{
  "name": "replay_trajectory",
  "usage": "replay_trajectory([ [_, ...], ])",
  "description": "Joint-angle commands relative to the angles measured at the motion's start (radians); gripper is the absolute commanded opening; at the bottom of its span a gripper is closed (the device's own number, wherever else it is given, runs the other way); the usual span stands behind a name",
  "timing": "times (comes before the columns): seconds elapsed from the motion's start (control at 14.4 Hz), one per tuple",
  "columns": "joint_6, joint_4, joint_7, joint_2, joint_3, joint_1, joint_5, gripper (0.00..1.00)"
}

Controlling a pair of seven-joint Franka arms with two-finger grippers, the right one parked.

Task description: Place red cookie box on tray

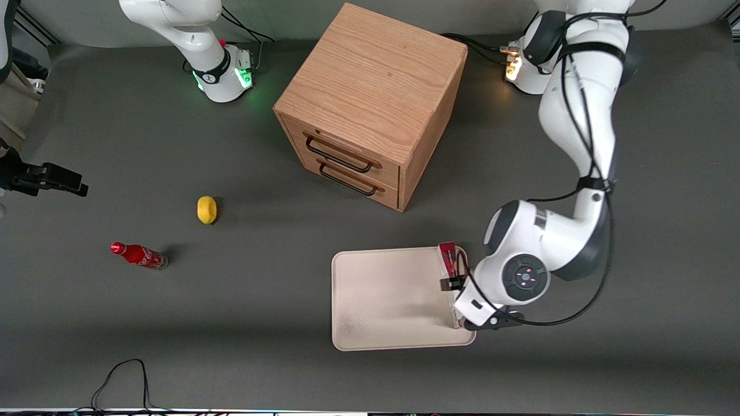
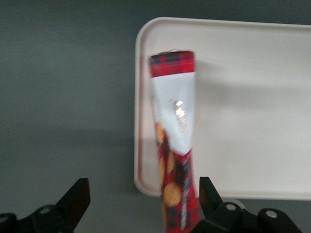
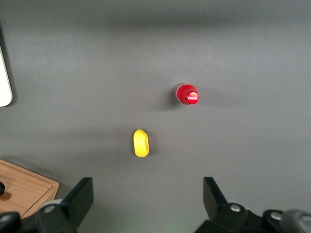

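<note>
Toward the parked arm's end stand a soda bottle and lemon. On the tray, along its edge, lies the red cookie box; gripper spread apart above. Release looks done; next, retreat.

Just a dark grey matte table lit pretty evenly from above, soft shadows, with a light oak two-drawer cabinet with black handles sitting farther from the front camera, near the middle.

Red cookie box lies along cream tray edge, prob. resting.
</note>
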Motion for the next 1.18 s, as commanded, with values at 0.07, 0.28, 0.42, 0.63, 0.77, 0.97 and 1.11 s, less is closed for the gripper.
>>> replay_trajectory([
  [0.07,-0.122,-0.197,0.117,-0.286,0.003,0.092,0.002,1.00],
  [0.28,-0.050,-0.494,0.188,-0.550,0.043,0.147,0.013,1.00],
  [0.42,0.008,-0.675,0.303,-0.711,0.147,0.130,-0.001,1.00],
  [0.63,0.039,-0.861,0.325,-0.903,0.197,0.141,0.002,1.00],
  [0.77,0.041,-0.939,0.323,-0.988,0.183,0.190,0.009,1.00],
  [0.97,-0.006,-0.944,0.366,-1.009,0.106,0.292,0.036,1.00],
  [1.11,-0.034,-0.917,0.374,-1.011,0.079,0.325,0.033,1.00],
])
